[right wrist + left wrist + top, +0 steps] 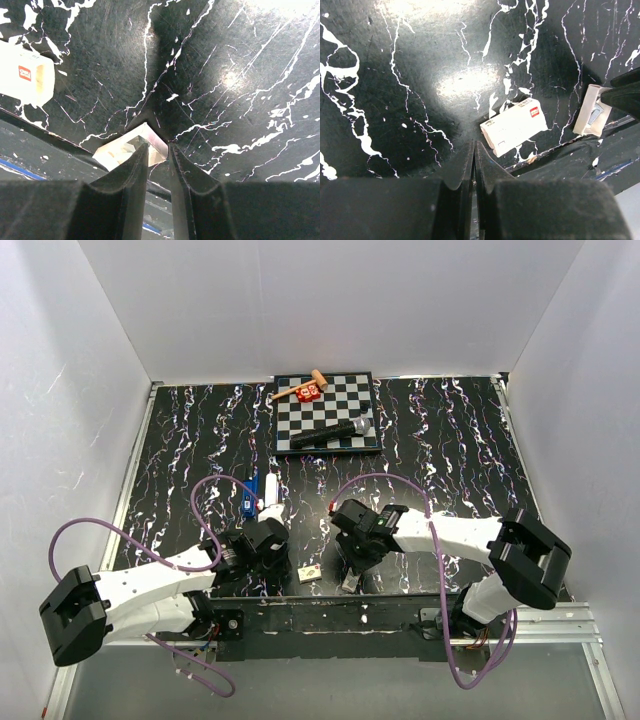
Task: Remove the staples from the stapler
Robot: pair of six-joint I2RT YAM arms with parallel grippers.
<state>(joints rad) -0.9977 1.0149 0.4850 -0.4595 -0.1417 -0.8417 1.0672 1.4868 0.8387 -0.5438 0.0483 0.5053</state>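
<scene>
The blue stapler [250, 497] lies on the black marbled table, left of centre, beside a slim white object [269, 502]; neither wrist view shows it. My left gripper [280, 562] [474, 142] hangs just in front of it, shut and empty. A white staple box with a red label [310, 572] [514, 126] [22, 74] lies near the table's front edge between the arms. My right gripper [350, 565] [158, 146] stands slightly open over a small whitish tray [350, 584] [120, 152] [590, 116] at that edge. The tray's corner pokes into the gap at the tips.
A chessboard [300, 422] lies at the back centre with a black microphone [333, 432], a wooden mallet [300, 388] and a small red item [308, 393] on it. The table's front edge and black rail [400, 602] run just below both grippers. White walls enclose the table.
</scene>
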